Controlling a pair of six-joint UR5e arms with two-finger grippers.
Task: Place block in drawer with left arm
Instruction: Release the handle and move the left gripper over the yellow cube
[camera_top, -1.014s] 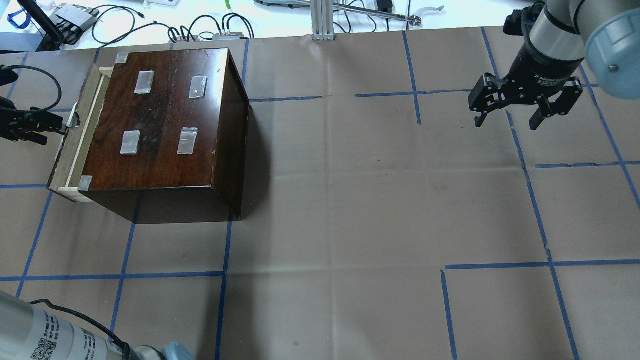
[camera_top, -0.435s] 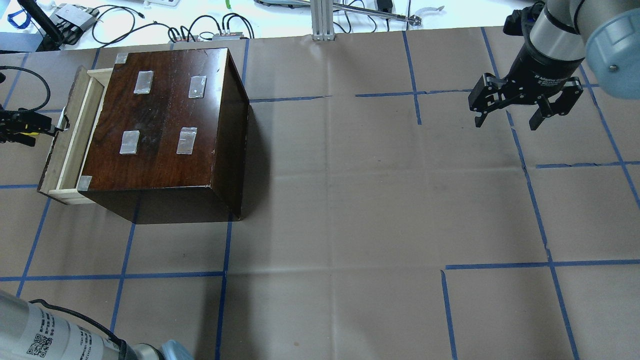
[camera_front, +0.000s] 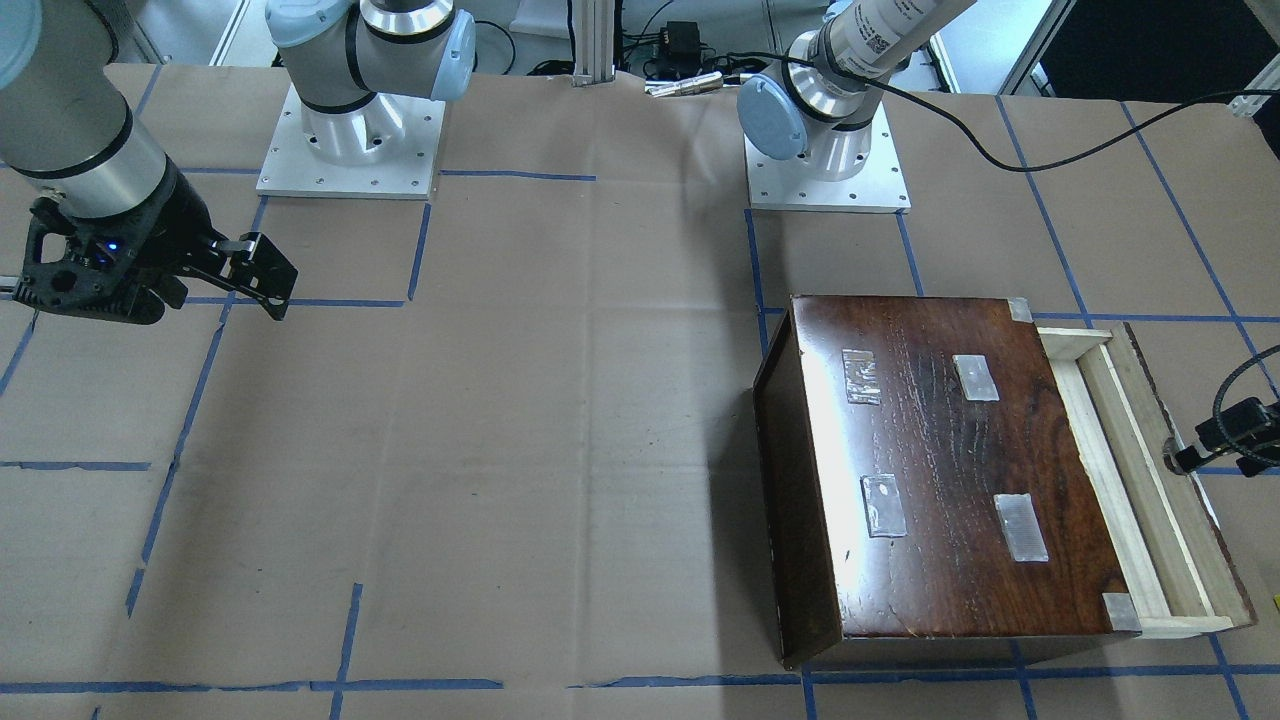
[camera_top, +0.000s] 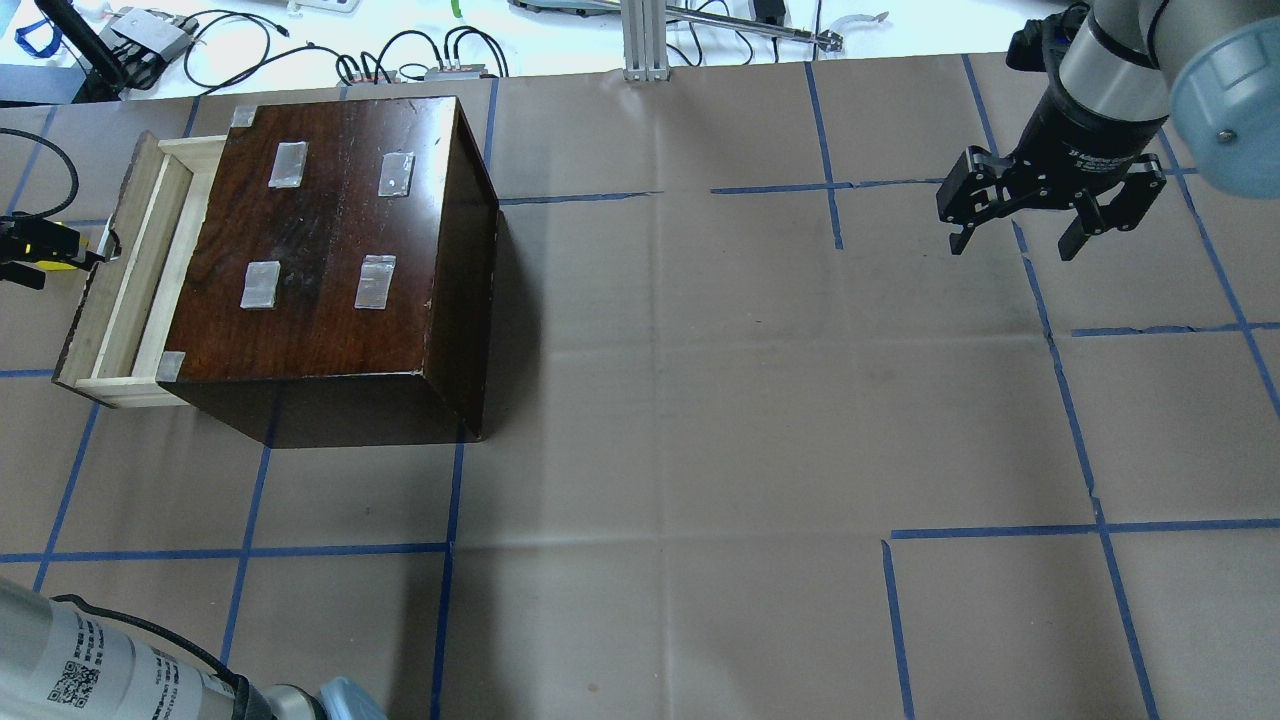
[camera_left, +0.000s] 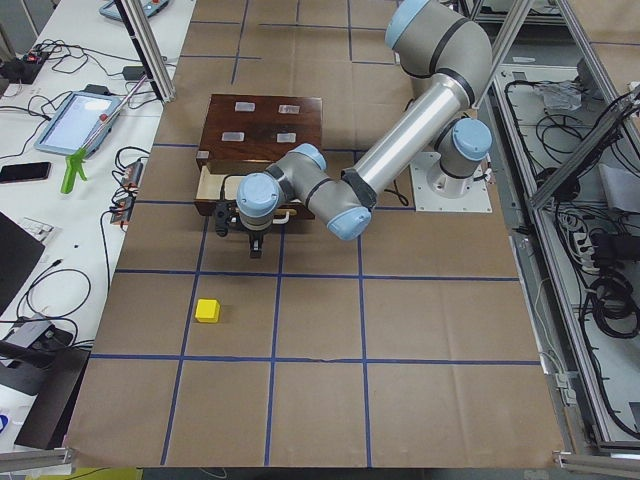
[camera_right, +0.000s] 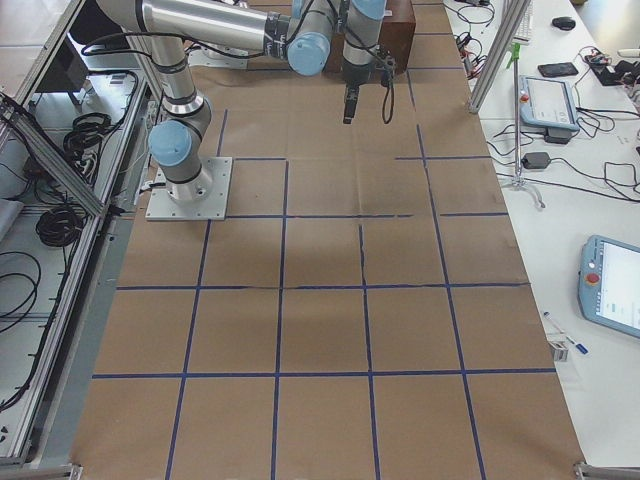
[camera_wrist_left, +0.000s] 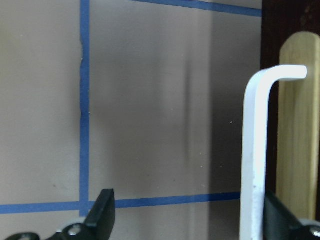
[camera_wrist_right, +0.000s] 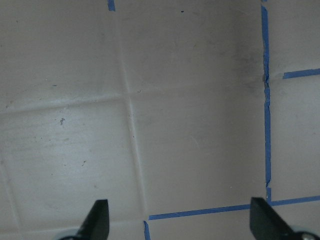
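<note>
The yellow block lies on the paper-covered table, out past the drawer front, apart from both grippers. It is partly visible in the overhead view. The drawer of pale wood stands partly pulled out of the dark cabinet. It also shows in the front-facing view. My left gripper is at the drawer's front, jaws wide apart in the left wrist view. One finger reaches behind the front panel's white handle. My right gripper is open and empty, far to the right above bare paper.
Blue tape lines divide the brown paper into squares. Cables and boxes lie beyond the table's far edge. The left arm's black cable loops near the drawer front. The arm bases stand at the robot's side.
The drawer has slid further out of the cabinet toward the left of the overhead view, with my left gripper moving left at its front. The right arm has not moved.
</note>
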